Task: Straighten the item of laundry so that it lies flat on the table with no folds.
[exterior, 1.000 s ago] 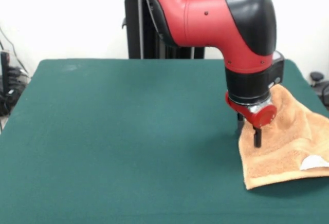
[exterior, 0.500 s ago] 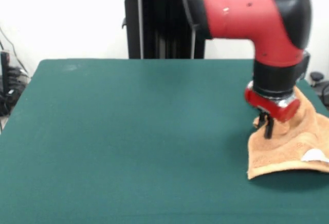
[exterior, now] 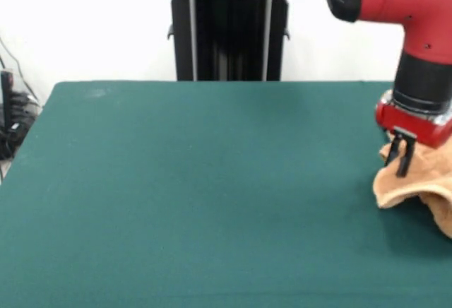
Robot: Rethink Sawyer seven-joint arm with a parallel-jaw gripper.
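Observation:
The light-brown terry towel (exterior: 413, 186) lies bunched up at the right side of the dark green table (exterior: 198, 181) and runs out of the picture's right edge. Its white label does not show. My gripper (exterior: 397, 158) hangs from the red and black arm directly over the towel's raised left part. Its two dark fingers are close together and pinch the cloth at the top of the hump. The towel's left edge curls down to the table below the gripper.
The black pedestal (exterior: 229, 29) stands behind the table's far edge. Cables and a dark object (exterior: 10, 110) sit off the table at the left.
My gripper has moved to the right and somewhat up. The towel has been dragged right with it, has bunched up, and most of it has left the picture, label included.

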